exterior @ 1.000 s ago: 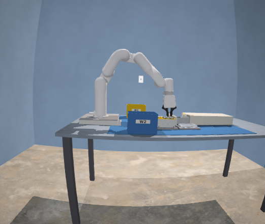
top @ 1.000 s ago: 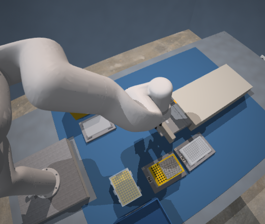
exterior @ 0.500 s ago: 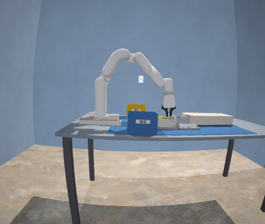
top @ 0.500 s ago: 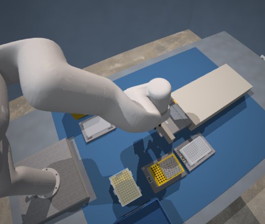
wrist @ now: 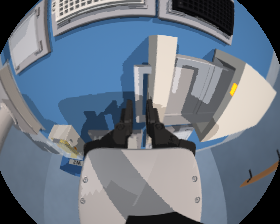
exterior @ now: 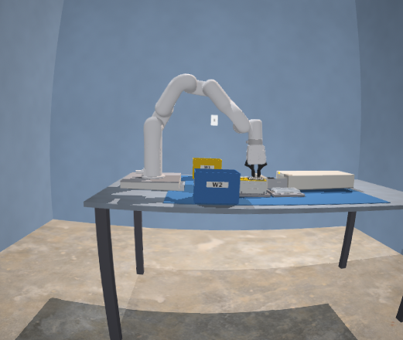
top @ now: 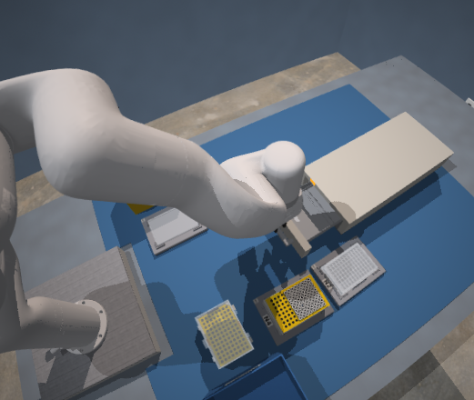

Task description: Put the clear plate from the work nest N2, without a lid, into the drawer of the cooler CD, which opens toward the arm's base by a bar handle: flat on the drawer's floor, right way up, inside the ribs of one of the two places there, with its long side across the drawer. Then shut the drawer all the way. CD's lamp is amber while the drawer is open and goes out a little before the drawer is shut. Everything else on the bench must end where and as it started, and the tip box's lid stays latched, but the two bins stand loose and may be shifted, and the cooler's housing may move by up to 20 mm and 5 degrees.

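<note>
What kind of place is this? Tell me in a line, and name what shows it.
Most likely a lab automation bench: well plates and a tip box sit in nests on a blue mat, beside a drawer cooler and an arm bolted to the table.
</note>
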`<state>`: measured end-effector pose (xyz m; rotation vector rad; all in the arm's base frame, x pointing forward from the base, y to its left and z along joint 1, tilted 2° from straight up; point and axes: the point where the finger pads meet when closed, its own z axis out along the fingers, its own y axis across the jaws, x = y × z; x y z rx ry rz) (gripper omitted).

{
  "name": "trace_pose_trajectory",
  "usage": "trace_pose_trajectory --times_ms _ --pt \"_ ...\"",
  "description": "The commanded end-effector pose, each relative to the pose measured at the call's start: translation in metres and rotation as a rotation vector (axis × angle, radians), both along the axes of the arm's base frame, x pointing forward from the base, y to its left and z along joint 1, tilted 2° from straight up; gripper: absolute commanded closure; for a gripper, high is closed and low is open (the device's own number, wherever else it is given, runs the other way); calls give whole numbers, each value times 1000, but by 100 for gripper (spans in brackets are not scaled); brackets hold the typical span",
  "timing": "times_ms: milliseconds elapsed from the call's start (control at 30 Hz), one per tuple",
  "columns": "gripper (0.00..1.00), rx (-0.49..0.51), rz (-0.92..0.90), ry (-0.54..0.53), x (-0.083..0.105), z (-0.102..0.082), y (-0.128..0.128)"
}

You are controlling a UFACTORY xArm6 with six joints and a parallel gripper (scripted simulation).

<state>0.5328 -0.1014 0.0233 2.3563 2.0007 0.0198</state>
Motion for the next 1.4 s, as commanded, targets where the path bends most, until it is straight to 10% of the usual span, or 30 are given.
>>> trace_pose_trajectory --times_ms 0,1367 --pt "79 11 0 63 -22 -25 4" --pt "79 11 0 63 -28 -25 5"
